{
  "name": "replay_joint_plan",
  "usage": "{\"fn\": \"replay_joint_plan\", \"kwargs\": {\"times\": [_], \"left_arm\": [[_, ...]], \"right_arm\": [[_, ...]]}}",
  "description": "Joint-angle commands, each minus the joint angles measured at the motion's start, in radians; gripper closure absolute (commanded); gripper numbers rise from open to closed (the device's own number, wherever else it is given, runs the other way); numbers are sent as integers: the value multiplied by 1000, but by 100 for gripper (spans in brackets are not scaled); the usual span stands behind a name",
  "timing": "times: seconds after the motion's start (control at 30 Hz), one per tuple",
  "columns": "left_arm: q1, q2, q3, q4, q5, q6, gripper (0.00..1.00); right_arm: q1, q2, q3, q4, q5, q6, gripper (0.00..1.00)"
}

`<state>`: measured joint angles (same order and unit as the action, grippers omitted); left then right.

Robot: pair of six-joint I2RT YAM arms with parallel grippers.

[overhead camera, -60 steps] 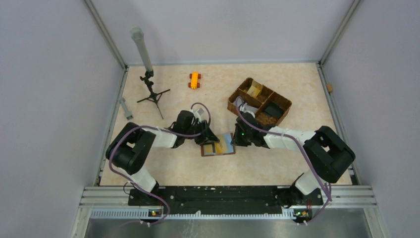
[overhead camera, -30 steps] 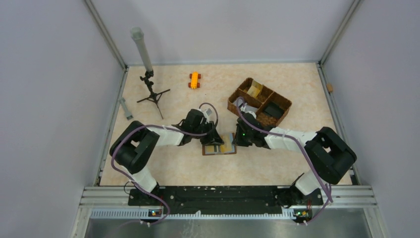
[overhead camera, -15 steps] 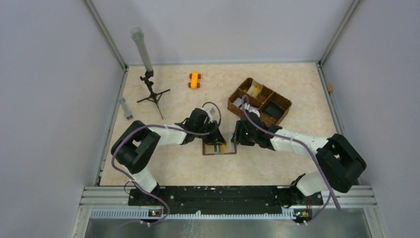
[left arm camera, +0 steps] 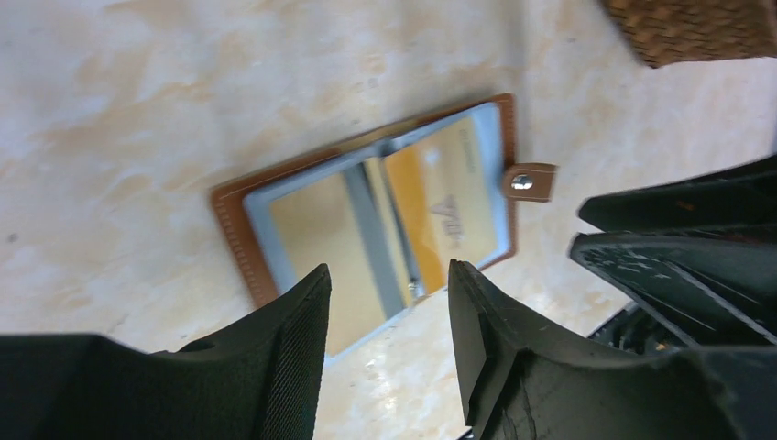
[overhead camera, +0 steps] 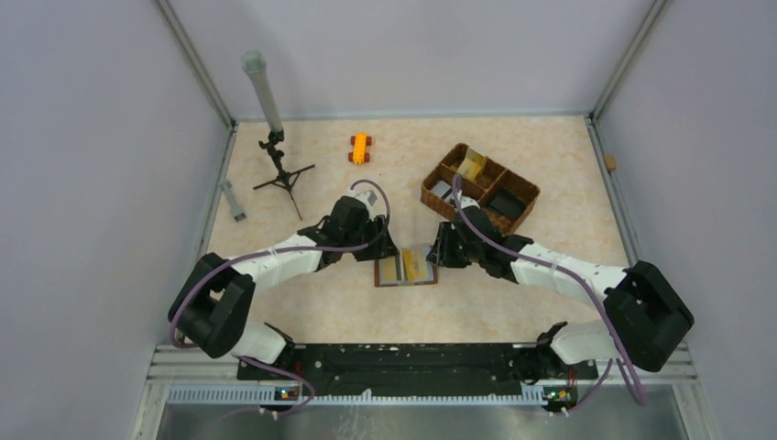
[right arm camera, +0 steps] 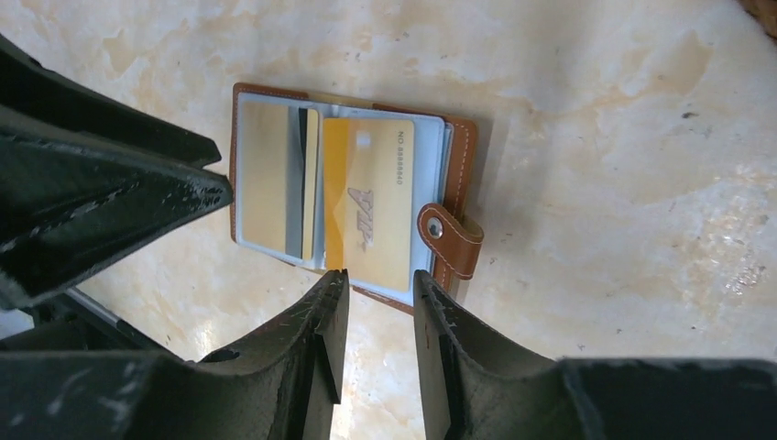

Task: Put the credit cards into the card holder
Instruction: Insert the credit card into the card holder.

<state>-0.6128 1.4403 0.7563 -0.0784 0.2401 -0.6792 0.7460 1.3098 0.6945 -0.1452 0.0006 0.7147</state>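
The card holder [overhead camera: 404,268] lies open on the table, brown leather with blue inner pockets and a snap tab [right arm camera: 449,235]. A gold card [right arm camera: 368,203] rests on its right half, and another gold card [right arm camera: 264,174] shows in the left pocket, with a dark card edge beside it. My left gripper [overhead camera: 385,251] hovers open at the holder's upper left with nothing between its fingers [left arm camera: 302,321]. On the holder's right my right gripper [overhead camera: 438,257] is open too, its tips [right arm camera: 377,280] just off the near edge. More credit cards sit in the basket: gold [overhead camera: 472,165], silver-grey [overhead camera: 443,190], black [overhead camera: 504,202].
A brown woven compartmented basket [overhead camera: 522,188] stands behind the right gripper, and its corner [left arm camera: 696,32] shows in the left wrist view. An orange toy car [overhead camera: 359,148], a small black tripod with a grey tube [overhead camera: 275,151] and a grey stick [overhead camera: 233,202] occupy the back left.
The left gripper opened and drew back up-left off the holder. The right gripper opened and rose slightly, leaving the gold card on the holder's right half.
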Motion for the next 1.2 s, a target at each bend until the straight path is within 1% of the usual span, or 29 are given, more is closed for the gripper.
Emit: {"fn": "replay_joint_plan", "kwargs": {"times": [0.0,0.1,0.2,0.33,0.4,0.6,0.83,1.03,1.17], "left_arm": [[32,-21,-61,-6,-17,5,47],[33,-17,-86,102,79,-47,51],[32,9,-93,216,147,-104,54],[24,58,-91,299,189,-154,56],[20,85,-84,313,199,-163,56],[0,150,-67,322,198,-184,57],[-13,216,-54,321,185,-192,55],[-20,245,-47,317,160,-192,55],[-26,253,-31,319,157,-196,56]], "right_arm": [[24,36,4,77,-67,-24,67],[29,65,11,75,-58,-16,70],[29,89,11,44,5,8,72],[30,104,11,3,78,35,81],[29,104,9,-10,91,38,81],[29,118,-1,-30,125,47,77],[29,155,-4,-24,152,52,71],[29,173,-7,-17,162,54,71],[29,180,-13,-15,162,52,74]]}}
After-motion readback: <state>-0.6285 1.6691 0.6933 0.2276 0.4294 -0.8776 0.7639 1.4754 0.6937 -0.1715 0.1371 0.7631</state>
